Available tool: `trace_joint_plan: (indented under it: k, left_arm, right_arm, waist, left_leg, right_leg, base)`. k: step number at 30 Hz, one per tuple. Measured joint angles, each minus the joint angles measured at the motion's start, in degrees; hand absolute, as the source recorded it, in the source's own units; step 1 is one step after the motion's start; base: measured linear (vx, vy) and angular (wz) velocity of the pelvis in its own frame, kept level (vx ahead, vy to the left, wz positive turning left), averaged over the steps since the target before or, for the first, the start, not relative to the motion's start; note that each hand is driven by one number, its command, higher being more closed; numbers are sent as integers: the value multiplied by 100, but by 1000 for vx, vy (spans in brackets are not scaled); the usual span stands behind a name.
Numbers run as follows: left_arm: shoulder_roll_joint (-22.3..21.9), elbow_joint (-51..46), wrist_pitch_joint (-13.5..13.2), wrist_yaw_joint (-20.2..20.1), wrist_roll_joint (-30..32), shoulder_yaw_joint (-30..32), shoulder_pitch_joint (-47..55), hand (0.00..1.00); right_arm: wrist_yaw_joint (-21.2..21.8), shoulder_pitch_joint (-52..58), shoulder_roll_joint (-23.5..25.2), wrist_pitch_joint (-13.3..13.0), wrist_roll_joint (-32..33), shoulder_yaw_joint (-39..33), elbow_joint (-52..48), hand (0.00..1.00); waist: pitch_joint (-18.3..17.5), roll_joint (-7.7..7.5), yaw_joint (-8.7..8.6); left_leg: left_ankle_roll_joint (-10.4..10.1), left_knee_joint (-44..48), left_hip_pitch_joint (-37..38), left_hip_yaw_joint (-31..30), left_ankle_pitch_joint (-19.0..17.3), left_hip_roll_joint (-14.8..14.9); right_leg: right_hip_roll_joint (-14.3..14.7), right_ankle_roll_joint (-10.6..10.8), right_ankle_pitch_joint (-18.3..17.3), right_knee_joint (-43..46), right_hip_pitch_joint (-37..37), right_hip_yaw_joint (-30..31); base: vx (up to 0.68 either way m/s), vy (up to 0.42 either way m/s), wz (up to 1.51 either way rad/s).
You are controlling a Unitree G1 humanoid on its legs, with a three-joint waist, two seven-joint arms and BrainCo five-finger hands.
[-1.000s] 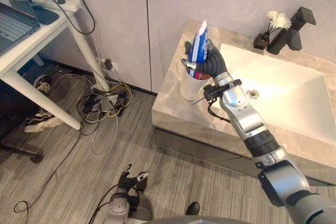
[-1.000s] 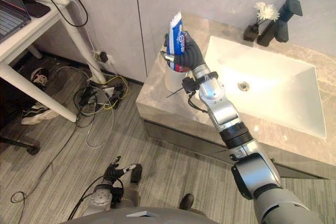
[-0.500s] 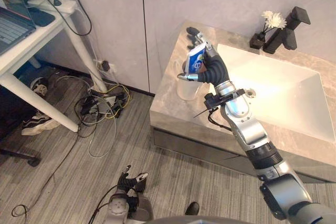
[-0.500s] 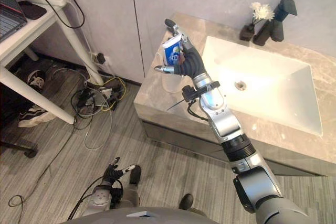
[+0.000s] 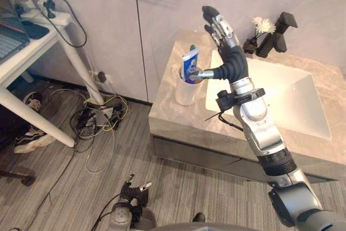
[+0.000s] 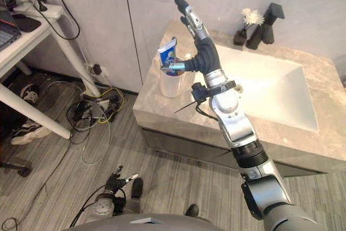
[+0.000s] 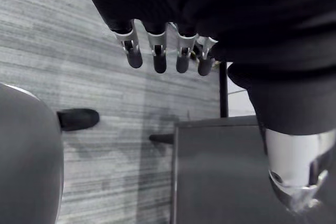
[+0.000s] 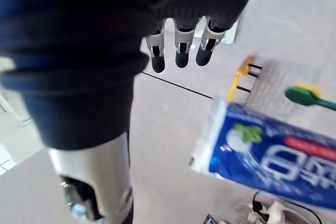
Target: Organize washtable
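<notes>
Fingers (image 5: 218, 24) of right hand (image 5: 233, 60) straight, holding nothing; glossy blue-white toothpaste tube (image 5: 189, 64) stands in cylindrical white cup (image 5: 186, 91) at hand's 9 o'clock; left hand (image 7: 168, 3) fingers relaxed

Bathroom washstand set up in an office-like test room, stone surface (image 5: 174, 118) with sunken white basin (image 5: 273, 98), black tap (image 5: 277, 32), vase of white flowers (image 5: 261, 25), cup (image 5: 185, 92) holding toothpaste (image 5: 189, 64), nearby white desk (image 5: 39, 44) with laptop (image 5: 7, 33), tangled cables (image 5: 101, 118) on grey plank floor (image 5: 59, 182)
</notes>
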Motion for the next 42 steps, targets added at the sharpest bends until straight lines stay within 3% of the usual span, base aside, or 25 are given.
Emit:
trace_joint_plan:
  k: [5, 11, 16, 18, 23, 28, 31, 35, 39, 42]
  left_arm:
    - [23, 149, -4, -25, 159, -48, -22, 0]
    - [96, 218, 1, -106, 371, -218, -16, 0]
    - [-1, 395, 5, -188, 481, 57, 32, 0]
    - [-68, 410, 7, -198, 675, 153, 85, 0]
    - [-280, 446, 7, -204, 682, 247, 226, 0]
    - [-306, 462, 14, -110, 644, 160, 216, 0]
    - [-303, 533, 51, 63, 294, 162, 211, 0]
    - [-321, 561, 65, 252, -140, 320, 239, 0]
    - [-341, 579, 72, 448, -868, 777, 220, 0]
    - [-414, 274, 66, 578, -1985, 1405, 159, 0]
  right_arm:
    - [-164, 32, -168, -30, -187, -532, -21, 0]
    - [-256, 800, -440, -151, -233, -1606, -901, 0]
    - [-390, 2182, -344, -231, -466, -2851, -1637, 0]
    - [-437, 2774, -25, -254, -738, -3197, -1821, 0]
    - [-597, 4618, 1568, -220, -867, -3594, -1810, 0]
    - [-906, 5600, 2385, 156, -894, -3461, 590, 0]
    - [-939, 5635, 2392, 336, -891, -3283, 2253, 0]
    - [-927, 5584, 2364, 468, -897, -3383, 3662, 0]
    - [-867, 5189, 2232, 515, -817, -3947, 5384, 0]
    - [-742, 4931, 2158, 580, -743, -4262, 6234, 0]
  waist:
    - [-88, 76, -96]
    - [-203, 207, -163]
    - [-369, 359, -343]
    - [-408, 419, -456]
    - [-526, 548, -690]
    - [-489, 557, -717]
    - [-461, 622, -692]
    - [-379, 704, -660]
    - [-376, 701, -633]
    - [-370, 685, -635]
  left_leg:
    - [5, 16, 65, 68, -3, 3]
    - [21, -3, 166, 207, -20, 8]
    - [35, -5, 205, 376, -44, -12]
    - [36, -5, 218, 450, -57, -8]
    - [26, -5, 235, 654, -115, 6]
    - [-36, -3, 331, 753, -244, 12]
    - [-16, -3, 402, 827, -298, 11]
    - [-47, -3, 529, 895, -339, 14]
    - [-68, -4, 643, 967, -418, 17]
    - [-56, -3, 650, 940, -426, 10]
  right_leg:
    - [-2, -5, 37, -5, 24, 68]
    - [-5, 5, 67, -52, 58, 213]
    - [-3, 20, 80, -61, -32, 316]
    - [-5, 30, 87, -66, -60, 388]
    - [-5, 34, 94, -71, -194, 605]
    - [-8, 27, 96, -82, -138, 681]
    - [-14, 23, 93, -82, -97, 729]
    - [-10, 9, 84, -84, -21, 799]
    - [-9, 2, 43, -110, 66, 845]
    - [-8, 1, 35, -180, 148, 812]
  base:
    - [-13, 10, -7]
    - [-14, 9, -11]
    - [-11, 8, -16]
    - [2, 6, -24]
    - [12, 2, -23]
    - [6, 0, -8]
    - [25, -4, -8]
    - [37, -13, -11]
    - [50, -19, -8]
    - [61, -26, 6]
